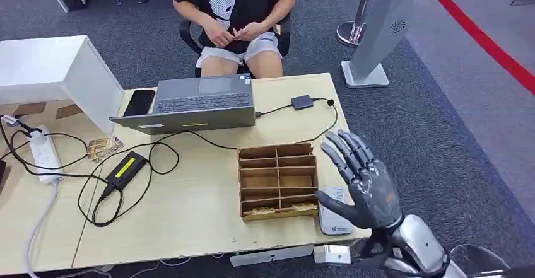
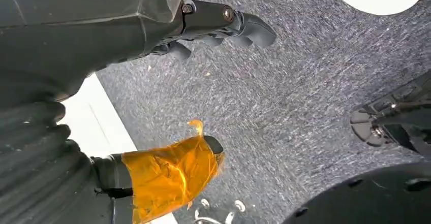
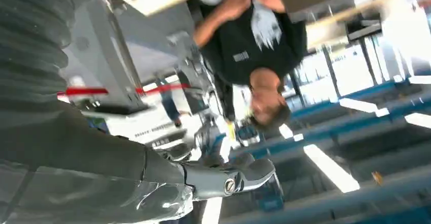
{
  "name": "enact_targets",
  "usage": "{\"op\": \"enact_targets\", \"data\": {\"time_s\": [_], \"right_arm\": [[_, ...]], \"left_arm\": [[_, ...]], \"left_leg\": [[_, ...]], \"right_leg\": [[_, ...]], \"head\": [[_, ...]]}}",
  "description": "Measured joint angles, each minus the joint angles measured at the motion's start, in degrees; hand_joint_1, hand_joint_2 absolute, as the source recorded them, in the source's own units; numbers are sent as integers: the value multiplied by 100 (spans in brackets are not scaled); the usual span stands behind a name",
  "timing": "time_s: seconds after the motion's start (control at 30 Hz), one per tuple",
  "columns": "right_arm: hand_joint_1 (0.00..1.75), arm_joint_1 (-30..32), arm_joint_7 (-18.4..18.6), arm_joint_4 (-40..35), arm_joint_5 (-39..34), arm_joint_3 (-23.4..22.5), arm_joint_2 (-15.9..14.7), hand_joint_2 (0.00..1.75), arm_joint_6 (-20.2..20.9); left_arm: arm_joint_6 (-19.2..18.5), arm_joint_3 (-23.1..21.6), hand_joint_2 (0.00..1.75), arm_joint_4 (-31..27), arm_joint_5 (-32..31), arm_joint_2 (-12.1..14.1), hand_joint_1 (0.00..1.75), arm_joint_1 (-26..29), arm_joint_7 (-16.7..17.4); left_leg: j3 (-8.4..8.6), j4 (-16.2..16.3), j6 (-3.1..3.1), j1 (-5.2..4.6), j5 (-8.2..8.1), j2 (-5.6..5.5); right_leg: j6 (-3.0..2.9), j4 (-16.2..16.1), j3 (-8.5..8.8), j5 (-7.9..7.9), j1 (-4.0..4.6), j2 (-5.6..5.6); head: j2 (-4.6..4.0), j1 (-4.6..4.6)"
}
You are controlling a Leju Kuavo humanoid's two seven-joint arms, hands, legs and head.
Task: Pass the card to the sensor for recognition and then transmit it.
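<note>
My right hand (image 1: 366, 180) is raised over the table's right front corner, fingers spread and palm empty; its thumb (image 3: 247, 173) shows in the right wrist view. Just below it a white box-like device (image 1: 332, 219) lies on the table beside a wooden divided box (image 1: 276, 178), whose front slot holds several cards (image 1: 277, 212). A small black box (image 1: 301, 101) on a cable sits near the laptop; I cannot tell if it is the sensor. My left hand (image 2: 127, 26) hangs over the carpet holding nothing, its thumb (image 2: 170, 176) wrapped in orange tape.
A grey laptop (image 1: 199, 104), a black phone (image 1: 139, 102), a charger brick (image 1: 126, 169), a power strip (image 1: 44, 154) and loose cables cover the table's left and back. A person (image 1: 235, 19) sits behind the table. A white stand (image 1: 378, 32) is at the right.
</note>
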Motion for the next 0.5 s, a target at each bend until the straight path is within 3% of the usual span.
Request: {"op": "enact_targets", "data": {"time_s": [0.17,0.5], "right_arm": [[0,343,59,361,-11,153,77,175,214],[0,285,276,1305,339,597,453,175,348]], "left_arm": [[-2,28,175,0,-57,-20,0,-3,0],[-15,37,175,0,-155,-31,0,-19,0]], "left_leg": [[2,0,0,0,1,1],[5,0,-1,-1,2,3]], "right_leg": [[0,1,2,1,2,1],[0,1,5,1,2,3]], "head": [[0,0],[0,0]]}}
